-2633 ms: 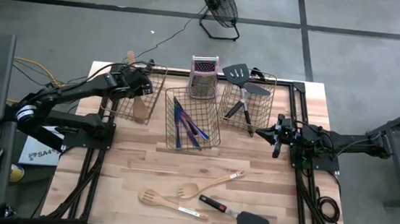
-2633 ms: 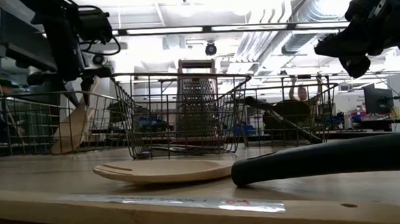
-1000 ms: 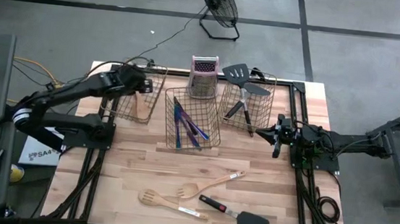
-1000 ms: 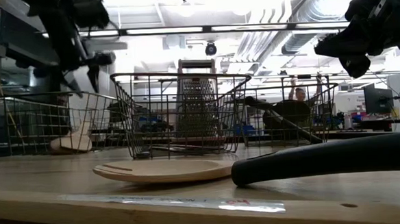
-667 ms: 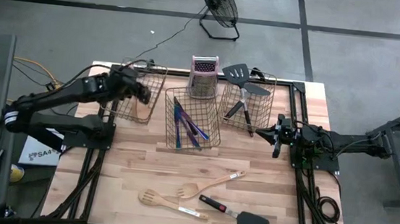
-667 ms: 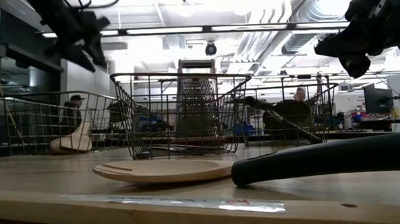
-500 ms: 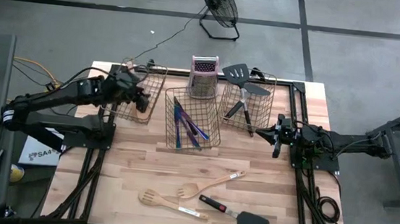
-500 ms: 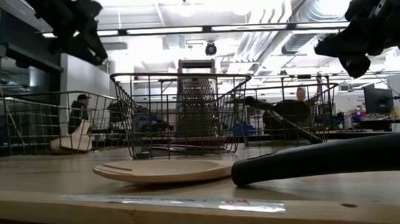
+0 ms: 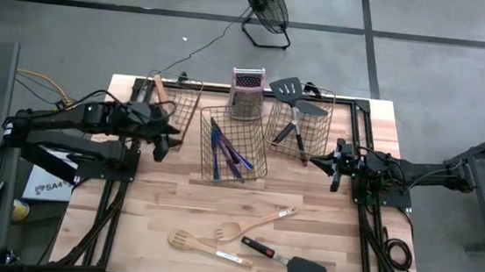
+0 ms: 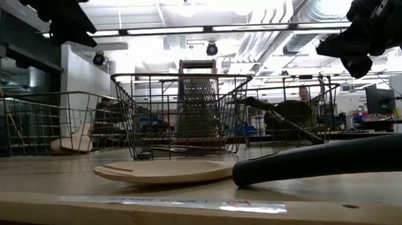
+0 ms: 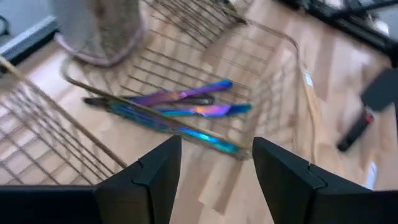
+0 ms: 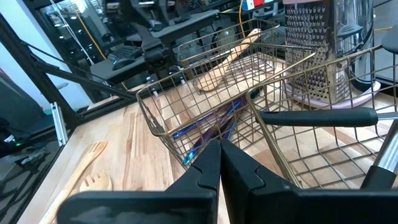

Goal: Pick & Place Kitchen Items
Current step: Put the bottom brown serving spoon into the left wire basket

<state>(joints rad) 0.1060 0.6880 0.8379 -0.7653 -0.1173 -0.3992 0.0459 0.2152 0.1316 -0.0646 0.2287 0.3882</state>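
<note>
My left gripper point(image 9: 162, 143) point(image 11: 214, 173) hangs open in the air, above the table between the left wire basket point(image 9: 178, 95) and the middle basket point(image 9: 233, 140), touching nothing. A wooden spoon lies in the left basket. Iridescent purple-blue cutlery point(image 11: 181, 107) point(image 9: 225, 155) lies on the middle basket's floor. Black spatulas point(image 9: 294, 114) lean in the right basket point(image 9: 302, 122). A wooden spoon point(image 9: 257, 224), a wooden fork point(image 9: 201, 245) and a black spatula point(image 9: 288, 262) lie flat near the table's front edge. My right gripper point(image 9: 332, 167) point(image 12: 218, 175) waits shut at the right, by the right basket.
An upright metal box grater point(image 9: 245, 93) stands behind the middle basket. A floor fan point(image 9: 266, 8) stands beyond the table's far edge. Bare wood point(image 9: 177, 183) lies between the baskets and the utensils at the front. People show far off in the room in the low view.
My left gripper has drawn back from above the left basket toward the table's near edge, risen, and rolled and swung round so that it faces the middle basket. It has opened wider, letting go of the wooden spoon. The wooden spoon has been let down into the left basket.
</note>
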